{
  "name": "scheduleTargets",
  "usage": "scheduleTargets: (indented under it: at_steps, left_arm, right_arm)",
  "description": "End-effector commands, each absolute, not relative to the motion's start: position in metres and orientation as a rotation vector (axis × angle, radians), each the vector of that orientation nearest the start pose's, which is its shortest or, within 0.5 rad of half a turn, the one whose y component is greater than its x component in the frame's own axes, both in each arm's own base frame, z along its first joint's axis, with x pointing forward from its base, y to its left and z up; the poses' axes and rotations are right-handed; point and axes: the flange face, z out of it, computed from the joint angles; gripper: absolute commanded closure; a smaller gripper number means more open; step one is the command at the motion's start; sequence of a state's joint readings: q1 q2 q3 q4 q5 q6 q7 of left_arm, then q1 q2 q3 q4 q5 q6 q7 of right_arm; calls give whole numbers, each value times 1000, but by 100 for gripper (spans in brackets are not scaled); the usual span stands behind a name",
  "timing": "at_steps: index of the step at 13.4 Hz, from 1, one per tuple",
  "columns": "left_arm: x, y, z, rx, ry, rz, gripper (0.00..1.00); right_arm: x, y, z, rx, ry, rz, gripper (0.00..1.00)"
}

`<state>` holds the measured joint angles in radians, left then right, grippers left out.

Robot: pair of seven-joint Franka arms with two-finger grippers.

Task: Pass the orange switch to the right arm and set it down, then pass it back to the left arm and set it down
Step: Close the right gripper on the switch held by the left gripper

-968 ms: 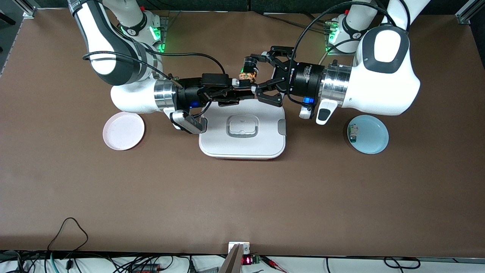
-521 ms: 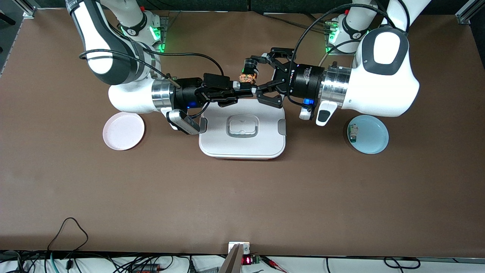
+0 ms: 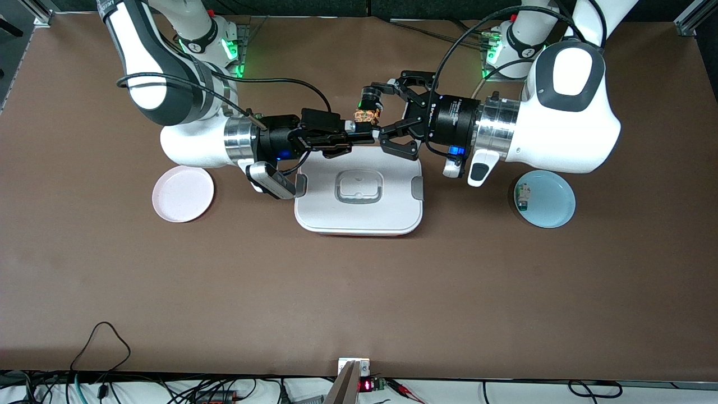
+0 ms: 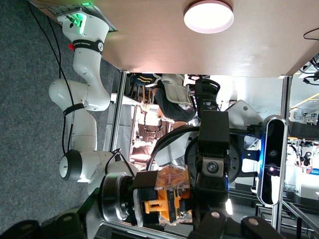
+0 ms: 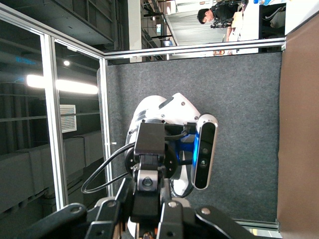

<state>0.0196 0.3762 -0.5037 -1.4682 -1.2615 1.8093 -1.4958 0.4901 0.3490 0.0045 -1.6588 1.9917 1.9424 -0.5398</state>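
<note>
Orange switch (image 3: 366, 116): small black-and-orange component, held in the air between the two arms above the edge of the box (image 3: 359, 193) that lay toward the robots' bases; also seen close up from the left wrist (image 4: 167, 196). Box: large, white, rounded, with grey side latches and a recessed handle in its lid, resting at the middle of the brown surface (image 3: 359, 292). Right pincer (image 3: 363, 134): reached in level from the right arm's end, its fingers closed tight, their tips meeting the switch, on which the grip appeared to be. Left pincer (image 3: 387, 118): reached in level from the left arm's end, its fingers spread partway, one finger (image 3: 373, 92) touching the switch's upper part, the other its lower end; whether it gripped could not be made out. Pink plate (image 3: 183, 193): round, on the surface toward the right arm's end, beside the box and apart from it. Blue plate (image 3: 552, 202): round, on the surface toward the left arm's end, carrying a small white-and-green component (image 3: 523, 196) near its rim on the side facing the box.
</note>
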Motion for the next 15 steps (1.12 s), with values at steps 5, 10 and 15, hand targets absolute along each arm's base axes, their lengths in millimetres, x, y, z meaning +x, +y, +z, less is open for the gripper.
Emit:
scheduleTargets:
  at_steps: [5,10,15]
  left_arm:
    - [590,-334,567,1494,1257,-1392,99]
    - [590,-334,567,1495,1256,-1393,99]
    - [590,-334,567,1492,1255,-1395,97]
  right_arm:
    - [581,381,483,-1374,38,-30,73]
    - [581,380,483,-1375,39,-31,73]
    - [584,376,479,-1374,36,-37,73]
